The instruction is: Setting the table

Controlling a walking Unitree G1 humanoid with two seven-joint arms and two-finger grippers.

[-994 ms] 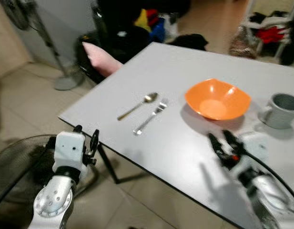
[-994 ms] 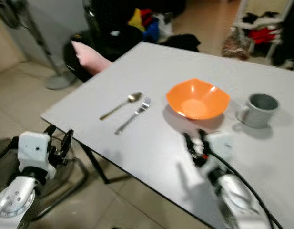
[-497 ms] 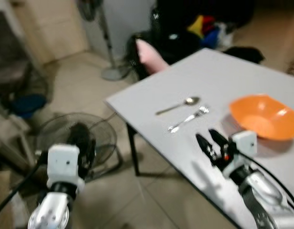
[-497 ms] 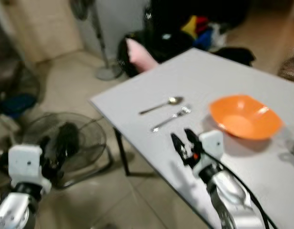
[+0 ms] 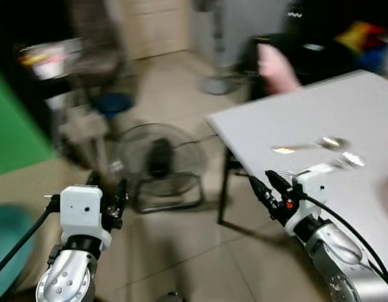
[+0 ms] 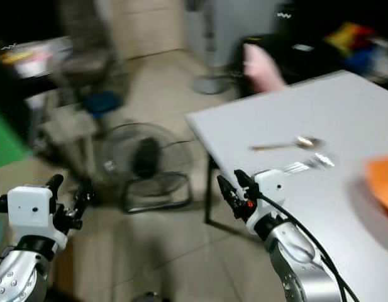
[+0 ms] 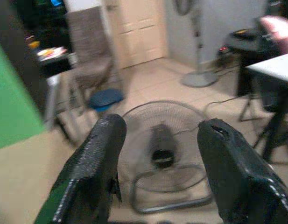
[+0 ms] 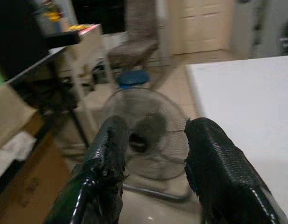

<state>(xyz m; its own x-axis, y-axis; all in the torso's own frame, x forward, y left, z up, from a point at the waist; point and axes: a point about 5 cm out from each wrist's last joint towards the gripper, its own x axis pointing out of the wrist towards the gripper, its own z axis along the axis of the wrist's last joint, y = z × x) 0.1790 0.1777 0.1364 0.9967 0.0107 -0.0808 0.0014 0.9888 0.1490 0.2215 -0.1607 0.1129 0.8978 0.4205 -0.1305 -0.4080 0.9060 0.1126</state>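
Note:
A grey table (image 5: pixel 294 119) fills the right side of the blurred eye views. On it lie a spoon (image 6: pixel 285 145) and, just nearer, a fork (image 6: pixel 307 165). The rim of an orange bowl (image 6: pixel 382 182) peeks in at the right edge. My right gripper (image 5: pixel 263 182) hovers open beside the table's near left edge, nothing between its fingers (image 8: pixel 111 154). My left gripper (image 5: pixel 109 189) is held open over the tiled floor, well left of the table, its fingers (image 7: pixel 97 158) apart and empty.
A floor fan (image 5: pixel 159 163) lies on the tiles left of the table. Behind it stand a chair (image 7: pixel 90 51), a blue object (image 5: pixel 112 104) and a pedestal fan base (image 5: pixel 219 85). A pink cushion (image 5: pixel 275 63) sits by the table's far corner. A green surface (image 5: pixel 17 119) is far left.
The whole view has swung left, so the table, cutlery and bowl slid to the right and the mug left the picture. Both grippers stay open and empty.

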